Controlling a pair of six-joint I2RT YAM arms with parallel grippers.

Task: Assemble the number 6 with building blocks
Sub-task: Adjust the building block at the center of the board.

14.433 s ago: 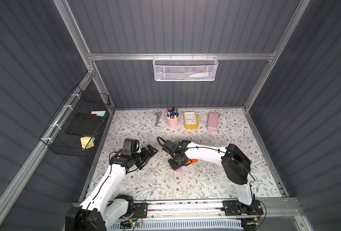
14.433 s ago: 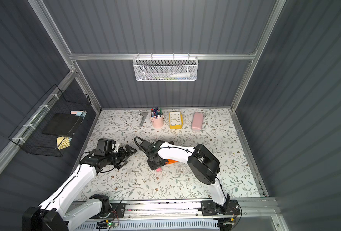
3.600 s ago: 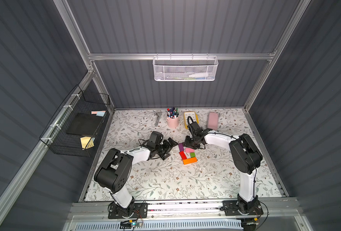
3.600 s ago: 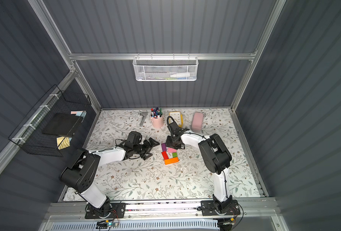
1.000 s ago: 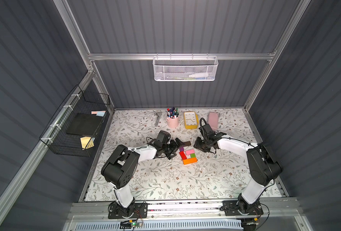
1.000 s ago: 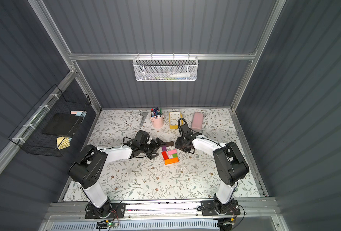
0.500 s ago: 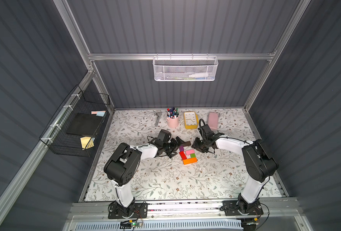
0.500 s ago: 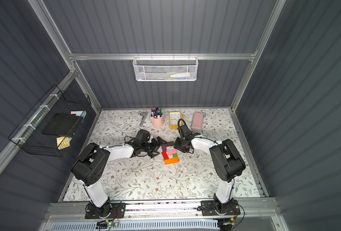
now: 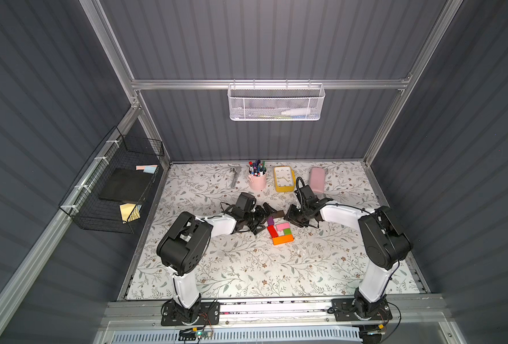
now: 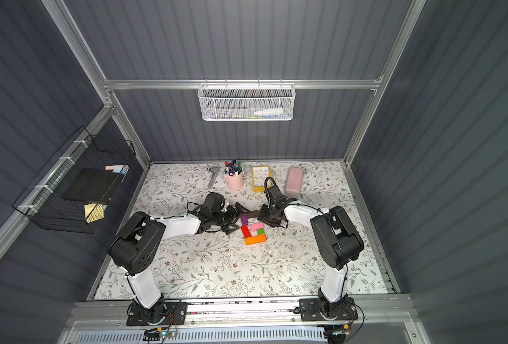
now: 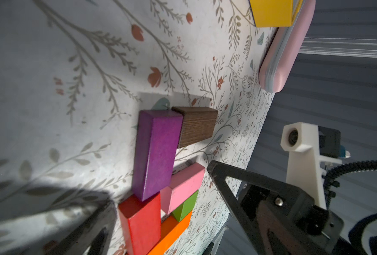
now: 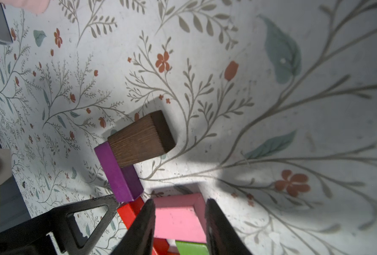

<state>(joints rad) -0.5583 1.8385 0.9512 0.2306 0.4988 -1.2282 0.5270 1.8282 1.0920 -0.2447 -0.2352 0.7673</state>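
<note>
The number 6 [image 9: 282, 238] sits mid-table [image 9: 246, 268] between the arms, and it already reads. There's the orange bar [image 11: 172, 234] as base, the red block [image 11: 141, 223] and purple block [image 11: 156, 154] up the side, and the pink block [image 11: 183, 187] over the green cube [image 11: 184, 207]. The brown bar [image 11: 197, 127] butts purple's top end. It's the finishing step, I'd say.

The left gripper [image 9: 264, 219] gapes wide and empty. The right gripper [image 12: 180, 205] has jaws slightly apart, holding nothing, beside pink. Next, both should back straight off without brushing anything.
</note>
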